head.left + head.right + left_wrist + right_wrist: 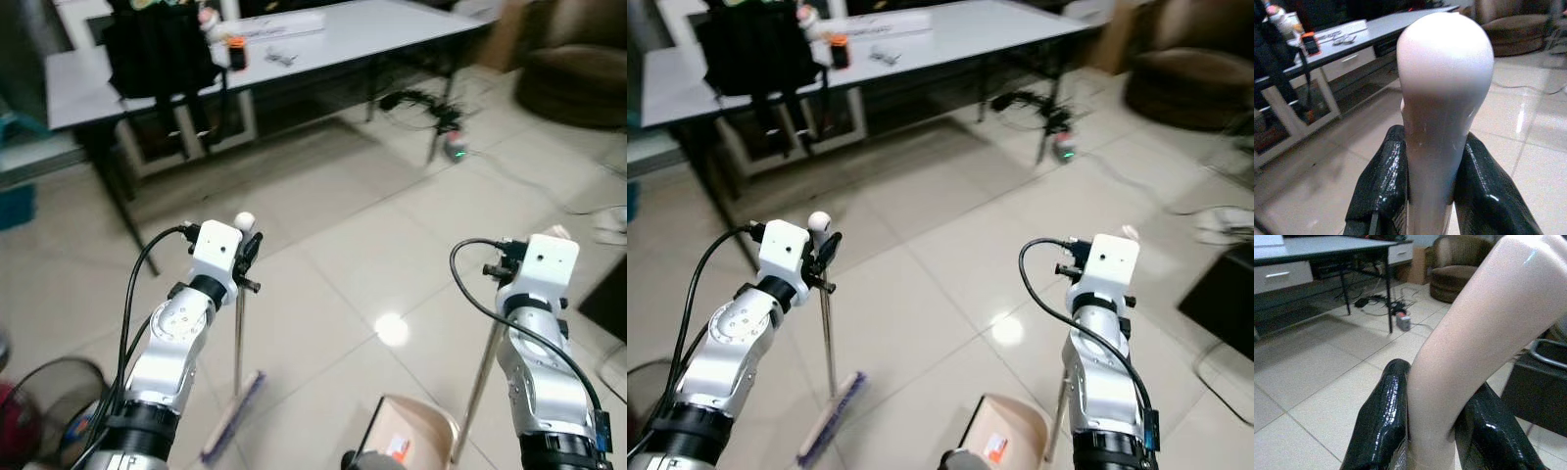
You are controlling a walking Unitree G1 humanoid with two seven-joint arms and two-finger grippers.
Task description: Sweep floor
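Even, fairly bright indoor light; a lamp's glare spot shines on the glossy floor tiles [392, 329] (overhead, by the reflection). Far corners look soft; the white handle [1444, 98] is blurred close up.

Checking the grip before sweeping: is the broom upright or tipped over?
Upright: the thin metal-handled broom stands nearly vertical, purple brush head on the tiled floor, its white knob held in the left gripper.

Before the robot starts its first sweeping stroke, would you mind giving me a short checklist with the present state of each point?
1. Left gripper shut on broom handle: ok.
2. Right gripper shut on dustpan handle: ok.
3. Broom head down on floor: ok.
4. Dustpan near broom head, on the floor: ok.
5. Cables on floor ahead, away from broom: ok.
6. Dirt to sweep located: cannot tell.
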